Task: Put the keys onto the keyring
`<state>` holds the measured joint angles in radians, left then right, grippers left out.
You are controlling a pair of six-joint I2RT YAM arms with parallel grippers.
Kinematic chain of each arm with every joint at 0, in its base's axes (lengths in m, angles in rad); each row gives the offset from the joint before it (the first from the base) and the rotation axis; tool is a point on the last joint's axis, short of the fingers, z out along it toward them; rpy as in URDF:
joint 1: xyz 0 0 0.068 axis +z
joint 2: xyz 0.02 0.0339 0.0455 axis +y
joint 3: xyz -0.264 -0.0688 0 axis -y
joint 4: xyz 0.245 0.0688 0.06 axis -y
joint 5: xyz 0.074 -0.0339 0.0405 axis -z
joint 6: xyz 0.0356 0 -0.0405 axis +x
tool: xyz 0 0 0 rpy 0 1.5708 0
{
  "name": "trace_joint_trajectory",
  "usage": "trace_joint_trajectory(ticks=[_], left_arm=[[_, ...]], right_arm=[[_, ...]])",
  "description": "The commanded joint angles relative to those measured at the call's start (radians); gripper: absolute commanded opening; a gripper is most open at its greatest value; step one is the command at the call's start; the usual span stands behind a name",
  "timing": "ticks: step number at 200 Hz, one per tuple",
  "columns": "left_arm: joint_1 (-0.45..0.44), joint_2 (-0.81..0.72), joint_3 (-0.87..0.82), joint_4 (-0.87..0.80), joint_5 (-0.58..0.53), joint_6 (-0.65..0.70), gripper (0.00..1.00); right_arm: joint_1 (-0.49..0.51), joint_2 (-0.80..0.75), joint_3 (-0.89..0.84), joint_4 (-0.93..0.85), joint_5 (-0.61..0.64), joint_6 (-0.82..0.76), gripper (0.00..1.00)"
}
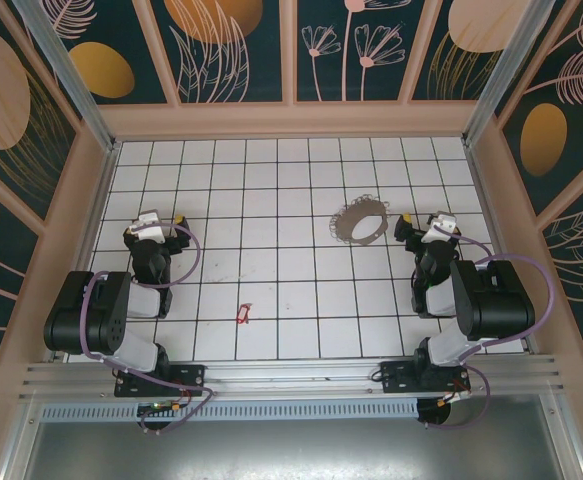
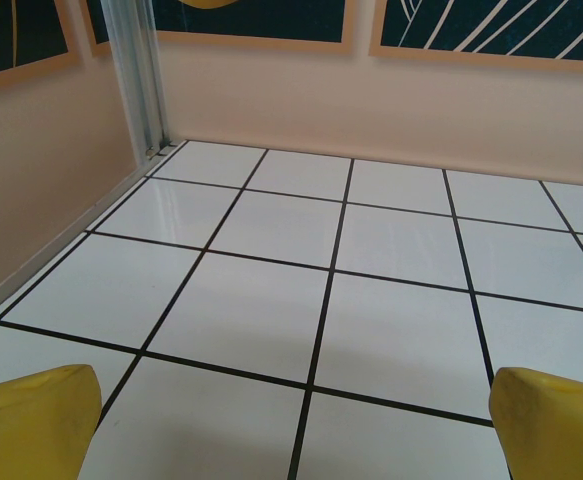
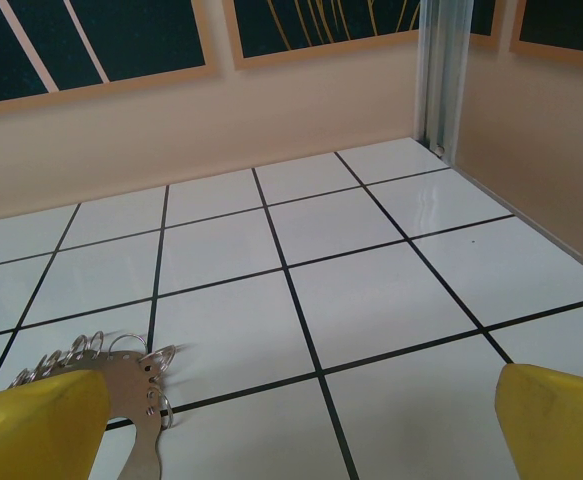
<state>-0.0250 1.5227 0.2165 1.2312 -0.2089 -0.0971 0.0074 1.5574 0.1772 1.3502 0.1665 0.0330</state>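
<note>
Tiled surface (image 1: 301,180), walled on three sides. Both arms folded back along the near edge, one at each side.

Left gripper (image 1: 161,217): fingers wide apart, nothing between them. Its wrist view looks over bare tiles toward the far-left corner, with the yellow pads (image 2: 31,420) at the frame's bottom corners.

Right gripper (image 1: 426,218): fingers also wide apart, empty.

Keyring (image 1: 341,228): lies flat, right of centre, about midway between near and far edges. Just beside the right gripper, on its left. In the right wrist view the fringed rim (image 3: 131,385) sits low, next to the left pad and not between the pads.

Key (image 1: 242,314): small red piece, flat on a tile close to the near edge, left of centre. Well apart from the keyring. Nearer the left gripper, between it and the near edge, off to its right.

Judgement: opening step, nothing picked up yet. The next move calls for the left gripper to swing down over the key for a fine pinch, while the right takes the ring.
</note>
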Motion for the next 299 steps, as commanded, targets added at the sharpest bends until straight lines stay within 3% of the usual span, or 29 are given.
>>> trace_joint_trajectory(ticks=[1, 114, 144, 181, 205, 233, 255, 280, 299], left_arm=[[0.005, -0.002, 0.017, 0.048, 0.014, 0.013, 0.99], [0.005, -0.008, 0.011, 0.053, 0.018, 0.015, 0.99], [0.005, -0.056, 0.064, -0.081, 0.042, 0.024, 0.99], [-0.002, -0.175, 0.172, -0.394, 0.029, -0.017, 0.99], [-0.011, -0.275, 0.224, -0.548, 0.062, -0.107, 0.99], [-0.015, -0.361, 0.289, -0.713, 0.245, -0.243, 0.99], [-0.023, -0.401, 0.321, -0.816, 0.440, -0.355, 0.99], [-0.044, -0.487, 0.316, -0.951, 0.555, -0.404, 0.99], [-0.051, -0.587, 0.277, -1.025, 0.598, -0.449, 0.99]], right_arm=[[-0.004, 0.007, 0.019, 0.017, 0.009, 0.005, 0.99], [-0.003, -0.002, -0.001, 0.050, 0.048, 0.016, 0.99], [0.032, -0.029, -0.037, 0.104, 0.042, -0.030, 0.99], [0.085, -0.053, -0.109, 0.235, 0.134, -0.072, 0.99], [0.147, -0.216, -0.020, -0.040, 0.263, -0.106, 0.99], [0.208, -0.366, 0.114, -0.364, 0.344, 0.005, 0.99], [0.231, -0.438, 0.247, -0.740, 0.234, 0.134, 0.99], [0.284, -0.470, 0.331, -0.938, -0.018, 0.154, 0.99], [0.402, -0.487, 0.349, -1.018, -0.132, 0.117, 0.99]])
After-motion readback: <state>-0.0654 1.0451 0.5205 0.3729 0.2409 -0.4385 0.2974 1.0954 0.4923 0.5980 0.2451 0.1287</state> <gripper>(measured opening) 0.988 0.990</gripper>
